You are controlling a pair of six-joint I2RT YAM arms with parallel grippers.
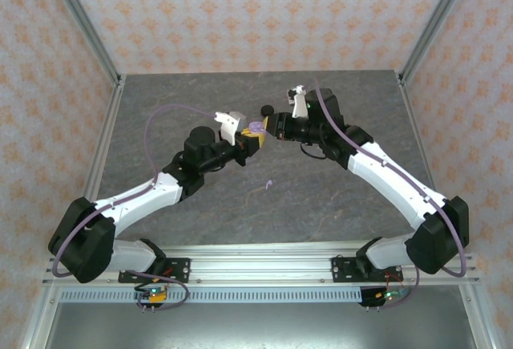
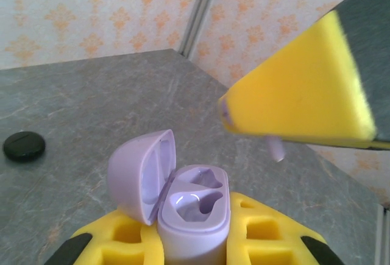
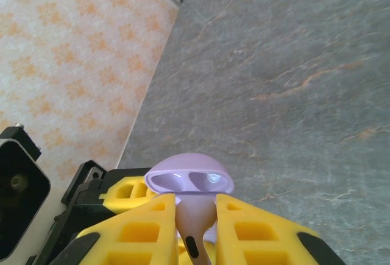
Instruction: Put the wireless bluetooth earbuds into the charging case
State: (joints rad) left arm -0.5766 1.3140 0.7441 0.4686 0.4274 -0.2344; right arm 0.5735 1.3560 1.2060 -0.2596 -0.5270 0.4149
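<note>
Lilac case (image 2: 195, 213): lid swung open, both sockets empty, clamped upright in left gripper (image 2: 195, 243), over mid-table
Lilac earbud (image 3: 195, 216): pinched tight in right gripper (image 3: 195, 231), long axis running along the fingers (image 3: 140, 234)
Key relation: open sockets lie directly ahead of the earbud tip, near but apart; right arm is placed to insert
Spare lilac earbud (image 1: 270, 183): loose on table (image 1: 321, 204)

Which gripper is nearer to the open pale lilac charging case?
Left. The left gripper clamps the open pale lilac charging case by its base; the right gripper, pinching a lilac earbud, sits just off its opening.
</note>
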